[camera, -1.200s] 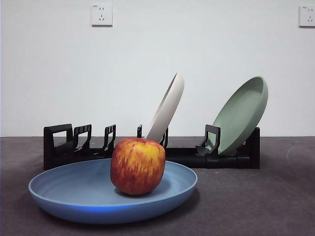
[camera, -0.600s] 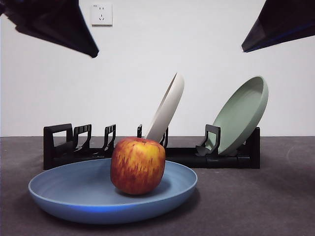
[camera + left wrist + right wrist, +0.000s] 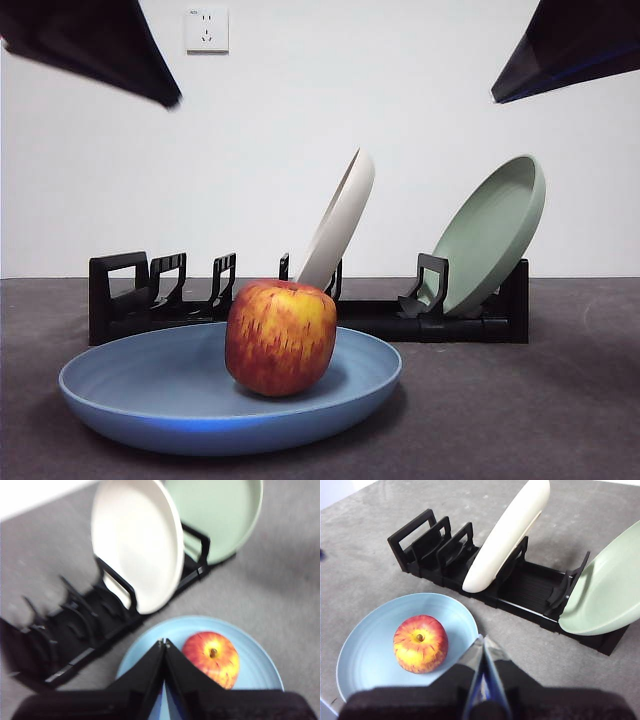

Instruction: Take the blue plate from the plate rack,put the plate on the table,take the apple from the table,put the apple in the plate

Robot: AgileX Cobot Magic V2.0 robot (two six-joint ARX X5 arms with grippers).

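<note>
The left claw point(image 3: 163, 642) hangs high above the counter point(image 3: 520, 400) with its two black jaws pressed together to a point and nothing between them. The right claw point(image 3: 483, 639) is likewise closed to a point and empty, and it too is raised well clear of everything. In the front view both show only as dark wedges in the top corners; one second ago neither was in that view at all, and over the last half second the wedge at the top left has drawn slightly up and outward while the other has held its place.

Below the claws, the apple point(image 3: 280, 337) sits stem-up inside the blue plate point(image 3: 150, 395), a little off centre, and the plate lies flat on the counter just in front of the plate rack point(image 3: 120, 295). Neither has shifted over that second. The rack carries a cream-white plate point(image 3: 340, 220) leaning in a middle slot and a sage-green plate point(image 3: 490, 235) leaning at its far end.

With the apple resting untouched in the plate and both arms withdrawn, the task looks complete.
</note>
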